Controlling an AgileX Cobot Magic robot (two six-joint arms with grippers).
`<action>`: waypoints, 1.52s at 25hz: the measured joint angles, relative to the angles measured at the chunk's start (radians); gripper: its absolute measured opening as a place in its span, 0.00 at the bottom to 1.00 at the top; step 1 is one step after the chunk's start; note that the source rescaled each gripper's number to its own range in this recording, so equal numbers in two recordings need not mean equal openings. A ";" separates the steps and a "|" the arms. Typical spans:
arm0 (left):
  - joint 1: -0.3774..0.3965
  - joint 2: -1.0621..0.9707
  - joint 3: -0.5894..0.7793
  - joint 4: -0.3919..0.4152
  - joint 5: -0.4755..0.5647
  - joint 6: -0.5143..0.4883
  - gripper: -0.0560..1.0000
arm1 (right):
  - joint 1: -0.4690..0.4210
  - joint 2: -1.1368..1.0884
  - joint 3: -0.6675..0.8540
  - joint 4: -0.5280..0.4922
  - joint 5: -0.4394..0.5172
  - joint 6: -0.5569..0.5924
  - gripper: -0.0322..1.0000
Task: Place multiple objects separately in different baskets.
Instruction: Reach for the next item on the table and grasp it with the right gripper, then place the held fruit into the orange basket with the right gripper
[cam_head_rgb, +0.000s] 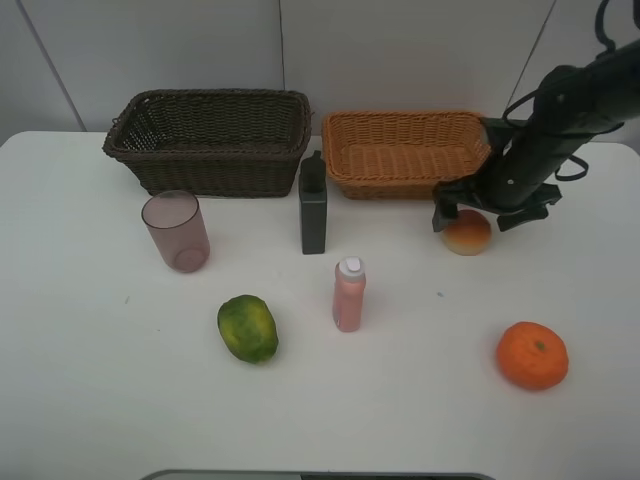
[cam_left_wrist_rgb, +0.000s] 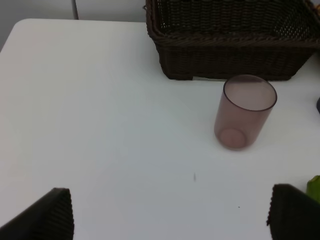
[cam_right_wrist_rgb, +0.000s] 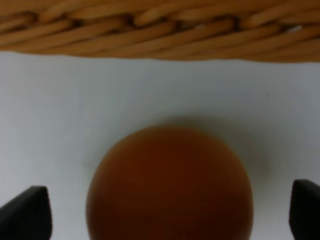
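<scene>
You are looking at a task that is barely getting under way. Both baskets, the dark brown one (cam_head_rgb: 210, 172) and the orange-tan one (cam_head_rgb: 400, 186), are sitting empty at the back of the counter (cam_head_rgb: 100, 400), and all six objects are waiting out on it. Nothing is sorted yet, so you are facing every placement.

The right jaws are hanging fully spread over the peach-like fruit (cam_head_rgb: 467, 238), one finger on each side, gripping nothing. That fruit is resting just in front of the orange-tan basket's right end. It is showing round and smooth, reddish on top and paling to yellow lower down, so you are likely needing a centred squeeze.

The left jaws are also standing wide apart and empty, held high and well back from the mauve cup (cam_head_rgb: 176, 232), which is standing upright before the dark brown basket. The dark grey bottle (cam_head_rgb: 313, 210) is sitting by the gap between the baskets, the pink bottle (cam_head_rgb: 349, 295) nearer you, the green fruit (cam_head_rgb: 247, 328) to its left, and the orange (cam_head_rgb: 532, 355) lying well apart on the right
</scene>
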 joint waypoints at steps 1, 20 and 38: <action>0.000 0.000 0.000 0.000 0.000 0.000 1.00 | 0.000 0.012 0.000 -0.003 0.000 0.001 1.00; 0.000 0.000 0.000 0.000 0.000 0.000 1.00 | 0.000 0.062 0.000 -0.036 -0.025 0.018 0.58; 0.000 0.000 0.000 0.000 0.000 0.000 1.00 | 0.000 0.063 0.000 -0.037 -0.023 0.019 0.45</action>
